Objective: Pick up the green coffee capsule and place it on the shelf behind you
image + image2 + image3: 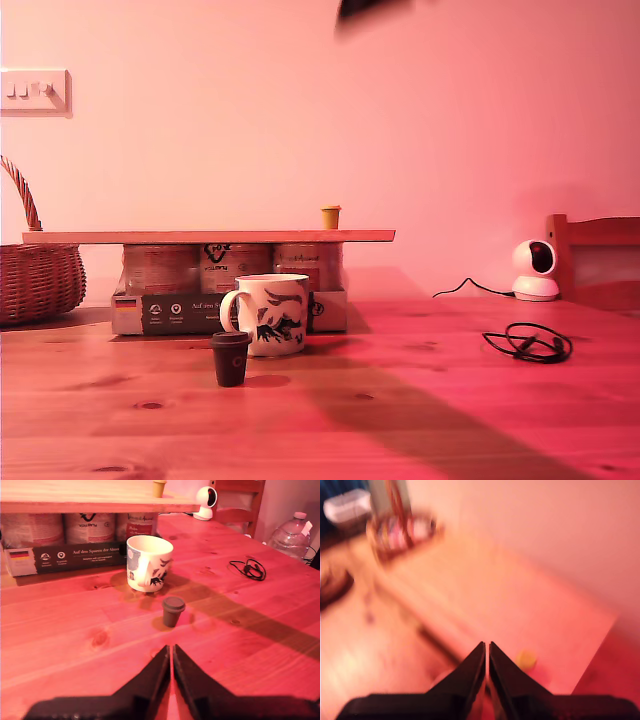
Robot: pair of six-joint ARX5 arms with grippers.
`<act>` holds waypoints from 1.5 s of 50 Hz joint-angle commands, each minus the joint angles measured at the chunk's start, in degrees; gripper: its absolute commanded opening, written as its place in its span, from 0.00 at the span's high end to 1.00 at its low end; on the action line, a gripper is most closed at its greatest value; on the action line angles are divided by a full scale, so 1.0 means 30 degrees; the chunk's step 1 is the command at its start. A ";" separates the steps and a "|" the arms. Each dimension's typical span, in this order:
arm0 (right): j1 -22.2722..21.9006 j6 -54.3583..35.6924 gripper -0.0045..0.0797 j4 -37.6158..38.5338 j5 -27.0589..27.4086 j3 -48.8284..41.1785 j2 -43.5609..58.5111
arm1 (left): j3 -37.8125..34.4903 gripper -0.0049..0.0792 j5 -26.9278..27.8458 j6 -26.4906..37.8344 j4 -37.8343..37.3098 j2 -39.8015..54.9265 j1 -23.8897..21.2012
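Both grippers, my first gripper (171,652) and my second gripper (486,650), are being held with jaws pressed together on nothing, while the green coffee capsule (331,217) is being carried upright by the shelf (150,237), near its end on the exterior view's right.

capsule (330,216) on shelf (208,237), mug (270,314) before
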 commanded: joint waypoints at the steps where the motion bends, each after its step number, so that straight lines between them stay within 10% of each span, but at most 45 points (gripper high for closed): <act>1: 0.0182 -0.0044 0.96 0.0364 0.0051 -0.0750 0.0146 | 0.0058 0.97 -0.0007 0.0087 0.0015 -0.0138 -0.0102; 34: 0.1180 -0.0663 0.96 0.9879 0.0874 -1.2211 -0.5180 | 0.0051 0.97 -0.1297 0.1086 0.0306 -0.0138 -0.0102; 59: 0.1173 -0.0619 0.96 1.2407 0.0707 -1.5555 -0.5311 | 0.0051 0.97 -0.1515 0.1479 0.0299 -0.0138 -0.0102; 75: 0.1625 0.1020 0.96 1.9504 0.1202 -2.2003 -0.6878 | 0.0051 0.97 -0.1501 0.1450 0.0175 -0.0138 -0.0102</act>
